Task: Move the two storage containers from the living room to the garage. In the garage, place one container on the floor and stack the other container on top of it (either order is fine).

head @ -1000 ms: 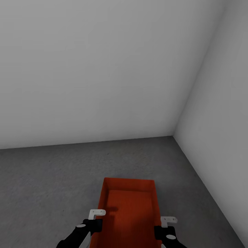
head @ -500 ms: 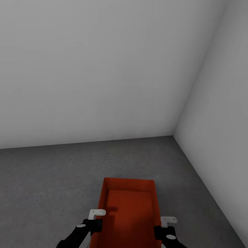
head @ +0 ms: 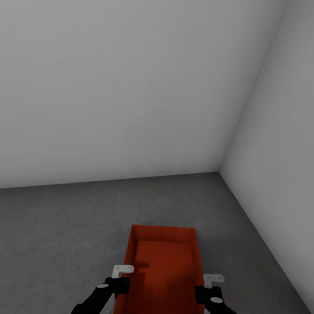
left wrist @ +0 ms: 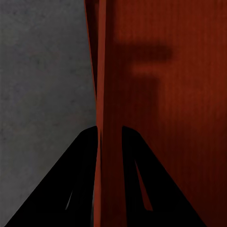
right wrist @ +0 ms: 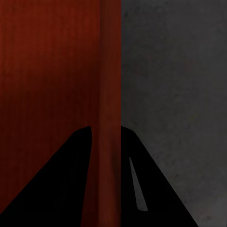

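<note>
An orange-red rectangular open-top plastic storage container [head: 163,266] is held between both arms above the dark grey speckled floor [head: 65,226], near a corner formed by two plain white-grey walls [head: 131,87]. The left gripper [left wrist: 109,130] is clamped on the container's left side wall, one black finger [left wrist: 85,156] outside and one inside. The right gripper [right wrist: 105,128] is clamped on the right side wall in the same manner. In the head view, the left gripper [head: 118,283] and the right gripper [head: 208,291] sit partway along the container's sides. The container's ribbed interior is empty.
</note>
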You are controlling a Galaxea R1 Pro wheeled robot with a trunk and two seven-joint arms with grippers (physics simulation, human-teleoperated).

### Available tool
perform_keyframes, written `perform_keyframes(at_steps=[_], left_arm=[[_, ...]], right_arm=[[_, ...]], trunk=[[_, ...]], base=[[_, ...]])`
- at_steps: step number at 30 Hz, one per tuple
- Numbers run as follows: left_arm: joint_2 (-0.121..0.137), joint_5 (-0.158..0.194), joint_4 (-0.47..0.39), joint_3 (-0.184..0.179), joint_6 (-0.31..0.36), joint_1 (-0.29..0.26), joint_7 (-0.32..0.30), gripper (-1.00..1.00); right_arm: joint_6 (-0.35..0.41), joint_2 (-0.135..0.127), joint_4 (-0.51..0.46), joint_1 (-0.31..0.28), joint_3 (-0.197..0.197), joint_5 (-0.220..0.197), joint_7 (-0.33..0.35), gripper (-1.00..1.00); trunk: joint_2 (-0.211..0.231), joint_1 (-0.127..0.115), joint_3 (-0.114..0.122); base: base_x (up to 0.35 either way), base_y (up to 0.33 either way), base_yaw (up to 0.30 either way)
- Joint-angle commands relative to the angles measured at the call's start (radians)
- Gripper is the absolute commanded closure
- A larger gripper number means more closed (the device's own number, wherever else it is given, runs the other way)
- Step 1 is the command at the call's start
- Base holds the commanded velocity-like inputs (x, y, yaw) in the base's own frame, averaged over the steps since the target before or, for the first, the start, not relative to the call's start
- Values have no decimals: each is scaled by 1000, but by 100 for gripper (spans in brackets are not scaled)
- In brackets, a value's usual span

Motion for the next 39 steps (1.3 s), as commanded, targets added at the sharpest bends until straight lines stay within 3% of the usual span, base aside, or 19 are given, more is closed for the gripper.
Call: perform_keyframes(at_steps=[1, 14, 19, 39], left_arm=[[1, -15, -3, 18, 7, -1, 15, 100], [1, -15, -3, 18, 6, -1, 15, 100], [1, -15, -3, 18, 7, -1, 15, 100], [1, -15, -3, 18, 7, -1, 15, 100]], right_arm=[[-3, -17, 2, 0, 4, -1, -12, 100], [-3, -17, 2, 0, 4, -1, -13, 100], [-3, -17, 2, 0, 4, -1, -12, 100], [-3, -17, 2, 0, 4, -1, -12, 100]], trunk=[[0, 0, -1], [0, 0, -1], [-35, 19, -16], [-35, 19, -16]], base=[[0, 0, 0], [0, 0, 0], [0, 0, 0], [0, 0, 0]])
